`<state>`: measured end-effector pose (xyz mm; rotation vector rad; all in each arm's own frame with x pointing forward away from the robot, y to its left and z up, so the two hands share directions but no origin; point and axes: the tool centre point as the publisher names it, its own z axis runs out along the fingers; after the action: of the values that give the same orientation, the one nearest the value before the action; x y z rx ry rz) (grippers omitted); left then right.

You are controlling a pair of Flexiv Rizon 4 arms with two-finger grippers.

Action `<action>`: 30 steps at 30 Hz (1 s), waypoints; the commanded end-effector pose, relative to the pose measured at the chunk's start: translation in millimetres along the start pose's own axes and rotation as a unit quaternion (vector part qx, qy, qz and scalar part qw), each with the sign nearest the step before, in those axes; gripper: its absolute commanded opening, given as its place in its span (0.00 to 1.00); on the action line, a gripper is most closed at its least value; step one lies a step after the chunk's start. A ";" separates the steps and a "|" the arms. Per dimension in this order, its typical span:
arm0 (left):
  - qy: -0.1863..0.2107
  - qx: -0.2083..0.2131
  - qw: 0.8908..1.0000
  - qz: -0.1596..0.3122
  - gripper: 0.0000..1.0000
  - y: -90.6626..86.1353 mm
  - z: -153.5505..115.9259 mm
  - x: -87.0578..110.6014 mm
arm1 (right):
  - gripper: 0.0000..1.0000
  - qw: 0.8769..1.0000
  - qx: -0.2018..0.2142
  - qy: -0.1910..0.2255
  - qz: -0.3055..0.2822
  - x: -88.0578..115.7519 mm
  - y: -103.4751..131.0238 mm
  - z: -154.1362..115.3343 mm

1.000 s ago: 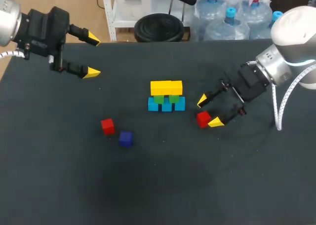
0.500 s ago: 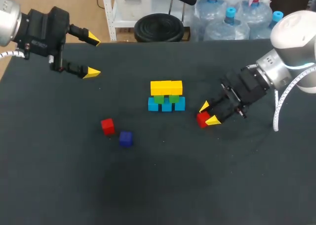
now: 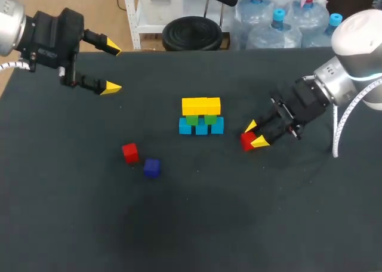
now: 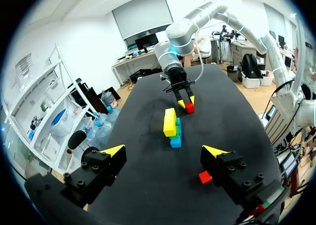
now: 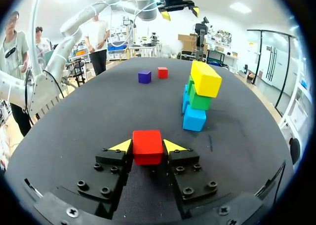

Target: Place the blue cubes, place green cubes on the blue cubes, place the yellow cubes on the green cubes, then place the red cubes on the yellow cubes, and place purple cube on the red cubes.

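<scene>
A stack stands mid-table: blue cubes (image 3: 201,126) at the bottom, green cubes (image 3: 200,119) on them, yellow cubes (image 3: 201,105) on top. My right gripper (image 3: 254,134) is shut on a red cube (image 3: 246,140) just right of the stack; in the right wrist view both fingers press the red cube (image 5: 147,146) from its sides. A second red cube (image 3: 129,153) and a purple cube (image 3: 151,167) lie on the table to the stack's lower left. My left gripper (image 3: 110,67) hangs open and empty above the far left of the table, well away from the cubes.
The black table (image 3: 197,218) spreads wide in front of the stack. In the left wrist view the stack (image 4: 171,126) and the loose red cube (image 4: 205,176) lie ahead of the open left gripper (image 4: 165,151).
My right gripper's fingers have come together on the red cube and shifted slightly with it. The left arm has kept still.
</scene>
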<state>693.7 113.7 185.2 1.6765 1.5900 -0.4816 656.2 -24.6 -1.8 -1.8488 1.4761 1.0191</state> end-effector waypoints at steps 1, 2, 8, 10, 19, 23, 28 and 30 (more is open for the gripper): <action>-0.003 -0.001 1.000 0.002 1.00 -0.8 -0.4 1.6 | 0.00 1.000 0.018 0.013 0.012 -9.5 4.8 -8.2; -0.003 -0.001 1.000 0.002 1.00 -0.8 -0.4 1.6 | 0.00 0.999 0.026 0.018 0.016 -12.5 4.8 -10.8; -0.003 -0.001 1.000 0.002 1.00 -0.8 -0.4 1.6 | 0.00 0.995 0.073 0.049 0.037 -32.2 1.7 -27.0; -0.003 -0.001 1.000 0.002 1.00 -0.8 -0.4 1.6 | 0.00 0.993 0.090 0.054 0.049 -38.4 0.3 -34.0; -0.003 -0.001 1.000 0.002 1.00 -0.8 -0.4 1.6 | 0.00 0.981 0.155 0.099 0.068 -57.9 -14.3 -72.7; -0.003 -0.001 1.000 0.002 1.00 -0.8 -0.4 1.6 | 0.00 0.975 0.183 0.102 0.072 -68.1 -24.8 -85.7; -0.003 -0.001 1.000 0.002 1.00 -0.8 -0.4 1.6 | 0.00 0.971 0.207 0.095 0.072 -81.9 -38.4 -90.5; -0.003 -0.001 1.000 0.002 1.00 -0.8 -0.4 1.6 | 0.00 0.971 0.211 0.089 0.071 -87.1 -44.0 -88.4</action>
<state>693.7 113.7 185.2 1.6765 1.5900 -0.4816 709.1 -43.9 117.1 -1.5903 1.7901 0.5759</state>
